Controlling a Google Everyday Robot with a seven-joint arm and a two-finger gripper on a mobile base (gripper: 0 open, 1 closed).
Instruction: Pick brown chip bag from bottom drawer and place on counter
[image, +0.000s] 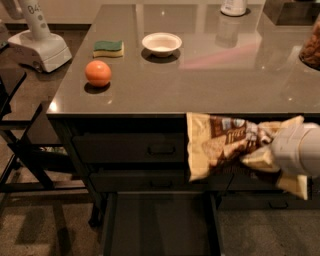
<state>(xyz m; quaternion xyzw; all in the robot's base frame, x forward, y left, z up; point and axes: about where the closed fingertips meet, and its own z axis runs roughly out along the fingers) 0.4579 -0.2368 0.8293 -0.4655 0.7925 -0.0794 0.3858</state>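
Dim warm light; brown-grey floor (45, 225); pale wall strip (70, 10) at top left; black frame furniture (20, 150) at left, white machine base (37, 47) behind it. Dark cabinet (125, 147) with handled drawers under the glossy counter (200, 75); glare spots on top. Gripper (256, 158) at right edge in front of the cabinet, clamped on the brown chip bag (217, 145).
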